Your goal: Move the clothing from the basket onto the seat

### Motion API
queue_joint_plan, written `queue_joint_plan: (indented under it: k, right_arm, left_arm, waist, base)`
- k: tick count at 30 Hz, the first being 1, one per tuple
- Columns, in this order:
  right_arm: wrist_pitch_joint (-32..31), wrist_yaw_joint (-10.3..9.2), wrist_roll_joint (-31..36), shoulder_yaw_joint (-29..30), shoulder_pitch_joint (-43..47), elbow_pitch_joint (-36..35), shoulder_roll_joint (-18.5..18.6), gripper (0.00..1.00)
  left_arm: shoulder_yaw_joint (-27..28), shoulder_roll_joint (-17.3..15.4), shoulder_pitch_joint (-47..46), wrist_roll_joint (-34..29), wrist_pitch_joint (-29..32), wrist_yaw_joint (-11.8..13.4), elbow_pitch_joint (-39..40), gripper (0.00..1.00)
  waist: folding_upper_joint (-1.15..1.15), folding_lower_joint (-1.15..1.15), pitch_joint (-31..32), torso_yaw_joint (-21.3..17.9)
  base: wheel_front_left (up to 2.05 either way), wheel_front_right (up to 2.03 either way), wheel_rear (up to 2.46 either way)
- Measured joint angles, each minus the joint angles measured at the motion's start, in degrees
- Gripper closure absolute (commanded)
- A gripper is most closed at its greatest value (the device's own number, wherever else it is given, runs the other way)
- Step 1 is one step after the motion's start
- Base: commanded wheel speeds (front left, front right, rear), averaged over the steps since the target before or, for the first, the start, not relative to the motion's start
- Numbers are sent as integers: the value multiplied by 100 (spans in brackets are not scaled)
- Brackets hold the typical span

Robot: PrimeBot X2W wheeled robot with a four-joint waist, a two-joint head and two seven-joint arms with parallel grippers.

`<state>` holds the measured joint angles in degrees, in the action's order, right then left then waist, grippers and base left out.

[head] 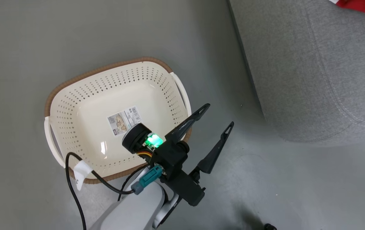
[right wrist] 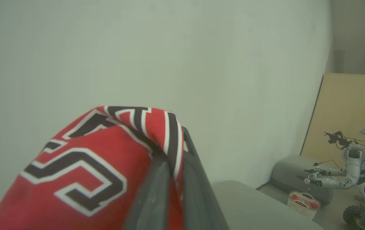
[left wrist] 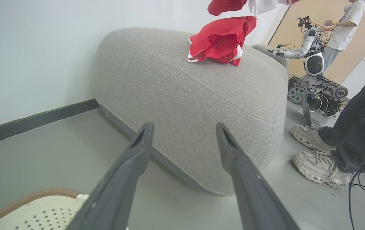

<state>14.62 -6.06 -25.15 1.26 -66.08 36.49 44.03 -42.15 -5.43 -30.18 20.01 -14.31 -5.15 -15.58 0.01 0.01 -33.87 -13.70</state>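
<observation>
**Bystanders and clutter around your workspace**

At the right edge of your left wrist view, a person's dark-trousered leg point(left wrist: 361, 127) and chunky white sneakers point(left wrist: 313, 166) stand on the smooth grey floor point(left wrist: 58, 150). At upper right, a white-and-grey tracked robot point(left wrist: 312, 60) stands before a tan wooden board point(left wrist: 323, 8), beside a person in a white T-shirt point(left wrist: 348, 25). At left, a dark grey baseboard point(left wrist: 35, 121) runs along the white wall point(left wrist: 26, 48).

Pale grey forearm point(head: 134, 207), black wrist point(head: 173, 156), green light point(head: 154, 140), teal connector point(head: 147, 180), black cable point(head: 73, 191), 2 dark fingers point(head: 216, 150).

The basket point(head: 73, 105) is glossy perforated plastic; the seat point(head: 313, 64) is matt, coarse-woven fabric; the clothing point(left wrist: 217, 41) is smooth cloth.
</observation>
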Motion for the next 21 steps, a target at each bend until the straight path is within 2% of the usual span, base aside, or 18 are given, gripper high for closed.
queue_joint_plan:
  k: [7,14,15,21]
  right_arm:
    - [-94,-51,-15,63,2,180,-88,100]
    - [-299,-48,-147,26,-59,667,-213,100]
    - [-338,-19,-165,-12,-82,784,-236,100]
    - [-404,489,-283,-336,-191,1194,-604,100]
  left_arm:
    - [36,-48,-74,-2,0,-42,-12,0]
    - [24,-31,-253,-35,0,-46,-45,0]
    - [24,-31,-274,-35,0,-47,-67,0]
    - [55,-11,-361,-35,0,-49,-232,0]
  waist:
    - [-1,0,-271,86]
    - [0,0,-524,198]
    - [0,0,-554,221]
    - [0,0,-644,368]
  base:
    - [0,0,0]
    - [0,0,0]
    - [0,0,0]
    - [0,0,0]
